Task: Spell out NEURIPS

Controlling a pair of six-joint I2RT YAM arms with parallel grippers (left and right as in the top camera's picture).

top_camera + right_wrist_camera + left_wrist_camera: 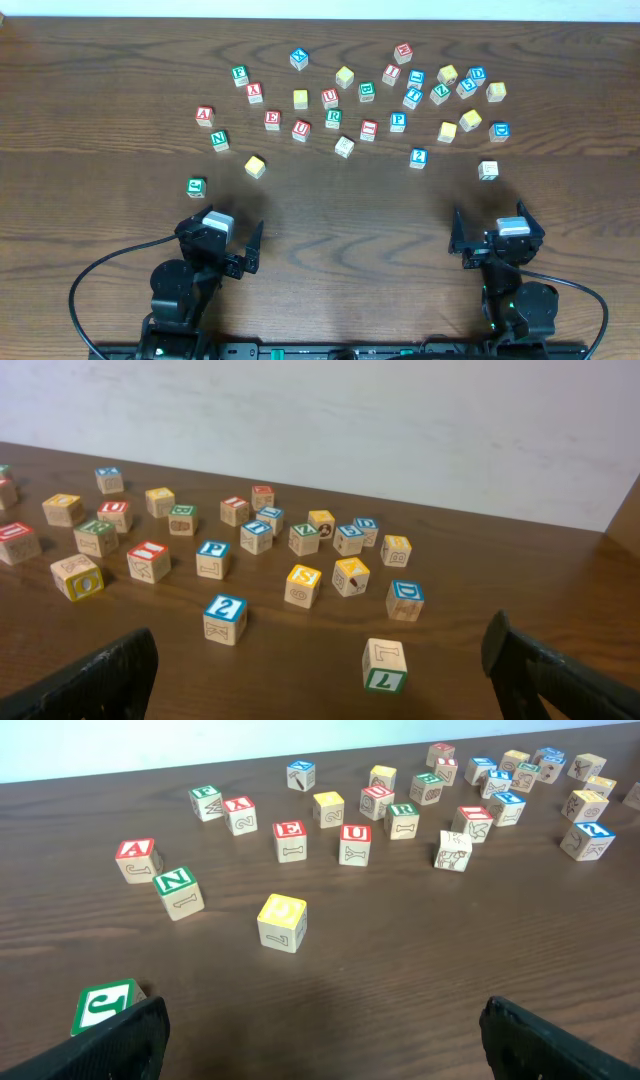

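Blocks (332, 118) scattered across far desk (340, 220), N block (219, 140) at their left, nothing spelled; my left hand (222, 240) and right hand (497, 240) sit near, wide and empty, probably to leave row space free.

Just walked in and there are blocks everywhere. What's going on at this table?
Nothing is being handled yet. The left end effector and right end effector both sit open and empty near the front of the table. The letter blocks lie scattered beyond them, with no word lined up; the green N block sits loose among them.
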